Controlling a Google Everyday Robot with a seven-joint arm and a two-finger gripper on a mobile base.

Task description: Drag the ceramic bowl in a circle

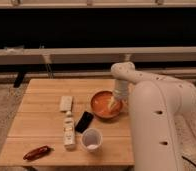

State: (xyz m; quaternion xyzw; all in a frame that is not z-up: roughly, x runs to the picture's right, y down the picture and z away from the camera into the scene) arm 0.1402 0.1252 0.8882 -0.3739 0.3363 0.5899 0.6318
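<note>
The ceramic bowl is a round, shallow orange-red bowl with a paler inside, standing on the right half of the wooden table. My gripper reaches down from the white arm into the right side of the bowl, its tip resting inside near the right rim. The small white cup stands in front of the bowl, apart from it.
A black phone-like slab lies just left of and in front of the bowl. A white bar and a small bottle lie further left. A red object lies at the front left. My white body stands at the table's right edge.
</note>
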